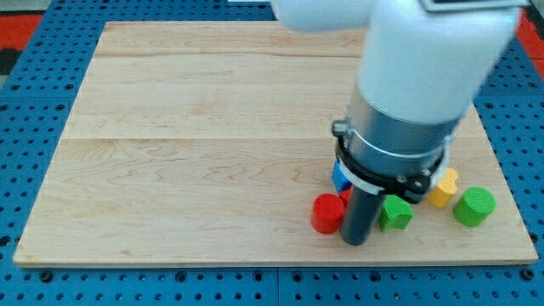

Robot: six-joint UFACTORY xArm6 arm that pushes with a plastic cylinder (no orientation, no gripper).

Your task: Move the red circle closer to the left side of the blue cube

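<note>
The red circle sat on the counter near the view's bottom, right of centre. My tip was just beside it on the view's right, apparently touching or nearly touching its side. The blue cube lay just above the red circle, toward the view's top, mostly hidden behind the arm's grey collar. A green block, star-like in shape, stood just right of the rod. Farther right came a yellow block, its shape unclear, and a green cylinder near the counter's right edge. The arm carried no gripper, only the rod.
</note>
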